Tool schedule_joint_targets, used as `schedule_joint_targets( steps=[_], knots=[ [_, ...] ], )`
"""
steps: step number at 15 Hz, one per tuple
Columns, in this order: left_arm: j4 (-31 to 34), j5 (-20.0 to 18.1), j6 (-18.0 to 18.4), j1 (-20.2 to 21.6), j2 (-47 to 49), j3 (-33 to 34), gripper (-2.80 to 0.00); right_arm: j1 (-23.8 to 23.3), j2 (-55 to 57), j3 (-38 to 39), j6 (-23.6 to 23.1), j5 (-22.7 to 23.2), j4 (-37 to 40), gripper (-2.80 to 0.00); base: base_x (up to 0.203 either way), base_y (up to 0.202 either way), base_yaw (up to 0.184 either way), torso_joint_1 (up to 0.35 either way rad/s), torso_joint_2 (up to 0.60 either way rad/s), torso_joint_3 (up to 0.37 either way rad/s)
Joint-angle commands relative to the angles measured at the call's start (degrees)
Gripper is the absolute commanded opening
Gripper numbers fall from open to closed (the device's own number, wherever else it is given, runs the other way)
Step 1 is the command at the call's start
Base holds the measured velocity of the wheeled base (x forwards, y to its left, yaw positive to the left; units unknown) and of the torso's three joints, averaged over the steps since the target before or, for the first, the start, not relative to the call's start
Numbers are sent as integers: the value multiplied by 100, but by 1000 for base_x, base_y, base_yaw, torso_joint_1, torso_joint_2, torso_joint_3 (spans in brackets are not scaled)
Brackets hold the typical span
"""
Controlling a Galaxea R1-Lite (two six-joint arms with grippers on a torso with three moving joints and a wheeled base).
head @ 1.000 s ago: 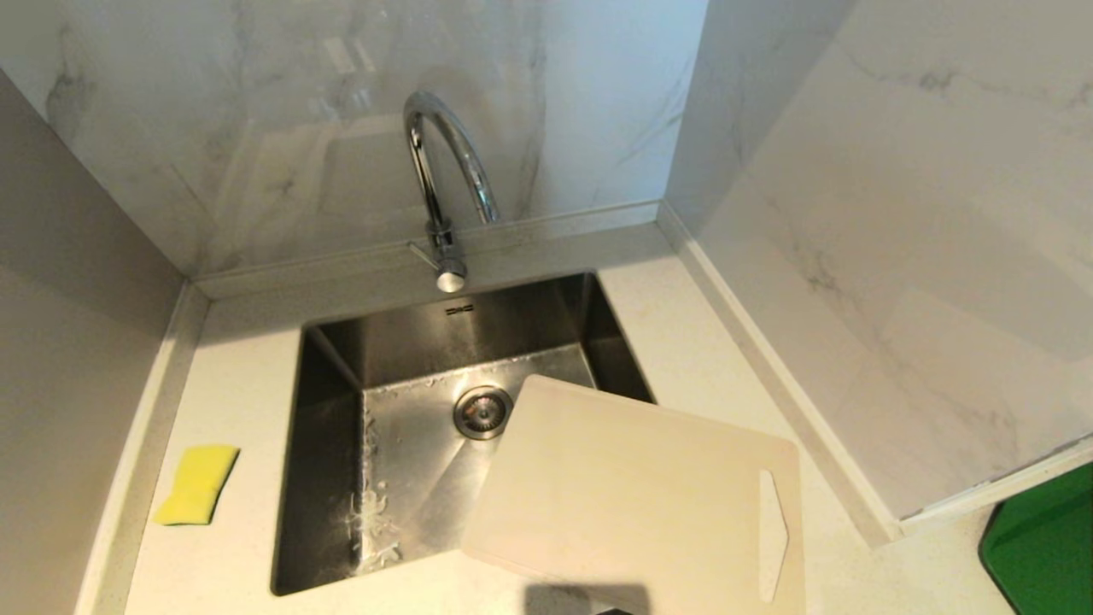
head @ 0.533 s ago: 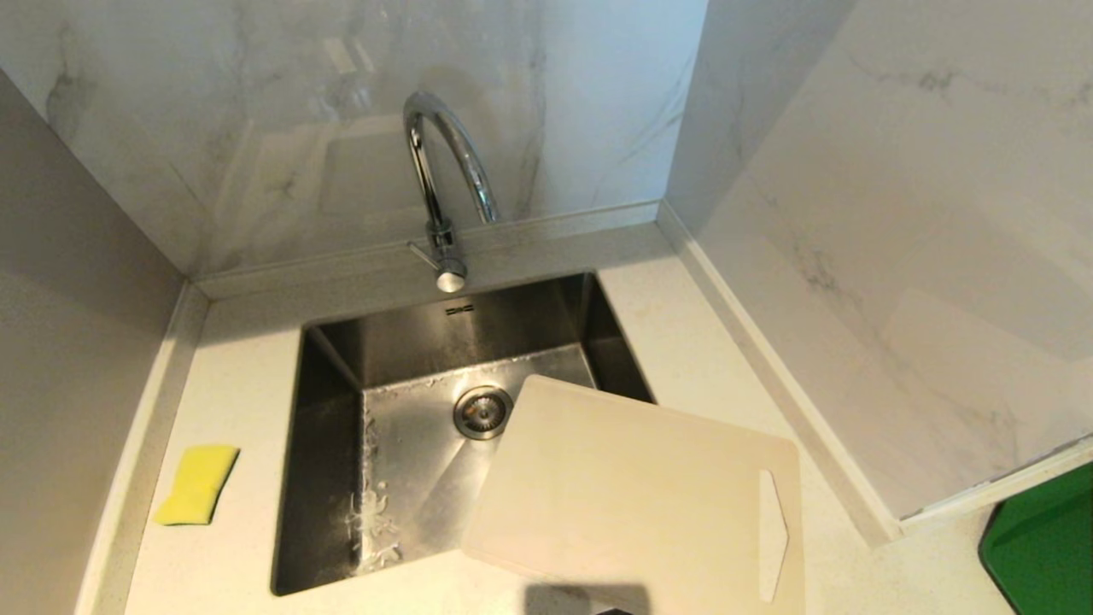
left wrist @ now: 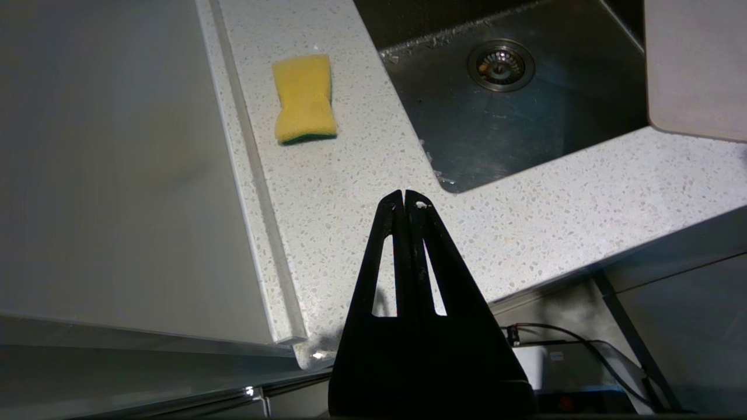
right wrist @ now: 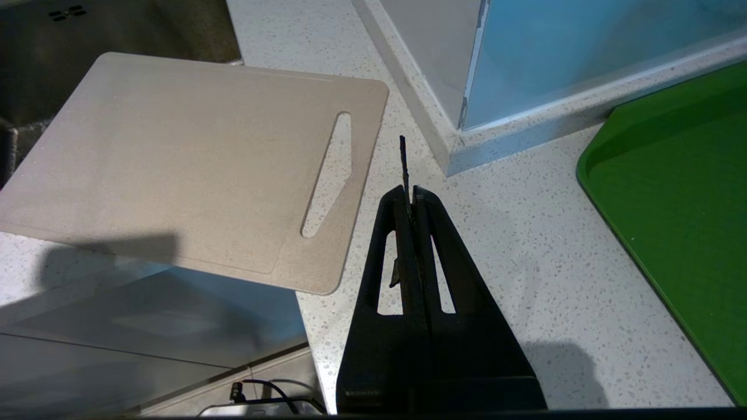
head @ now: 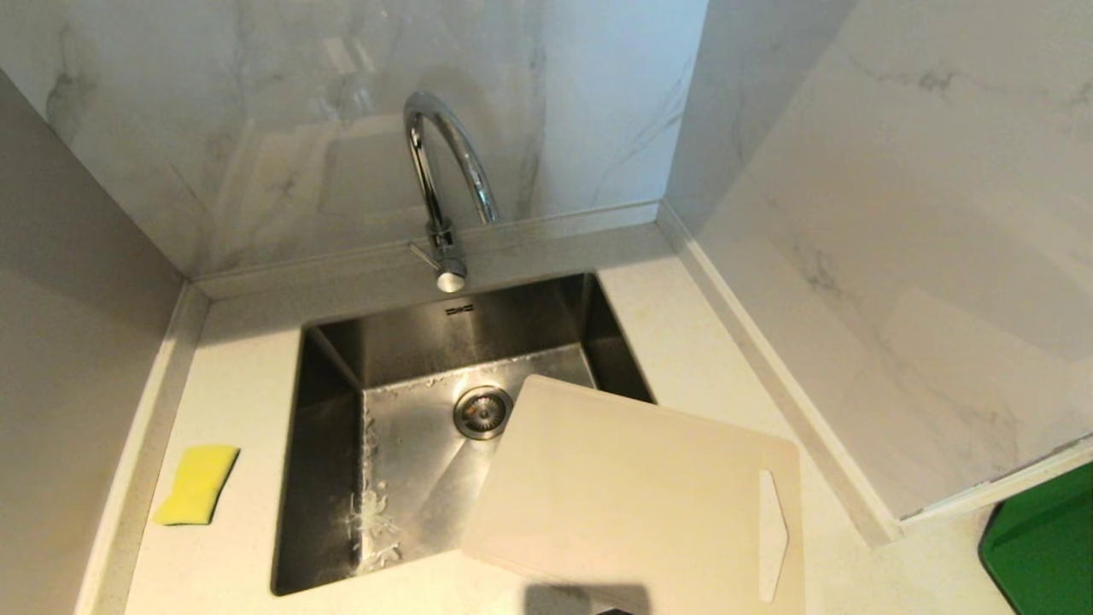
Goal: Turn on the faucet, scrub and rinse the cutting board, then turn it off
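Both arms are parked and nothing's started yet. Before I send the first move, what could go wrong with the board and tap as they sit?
1. The cutting board bridges the sink corner and overhangs the counter's front edge; a push could tip it into the basin or off the counter.
2. The faucet lever is small and shiny; a shut left gripper may slip off.
3. The sponge lies flat by the left wall, leaving little room to grasp it.

The cutting board [head: 632, 495] hides the sink's [head: 329, 478] near-right corner.
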Motion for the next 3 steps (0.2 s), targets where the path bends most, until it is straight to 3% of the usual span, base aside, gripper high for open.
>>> schedule_joint_targets(
  steps=[1, 3],
  knots=[
    [4, -1, 3, 2, 11, -2, -280, -4, -9, 0, 4, -3, 0, -280, 0, 0, 0, 0, 0, 0],
    [7, -1, 3, 2, 11, -2, -280, 1, -9, 0, 4, -3, 0, -280, 0, 0, 0, 0, 0, 0]
  ],
)
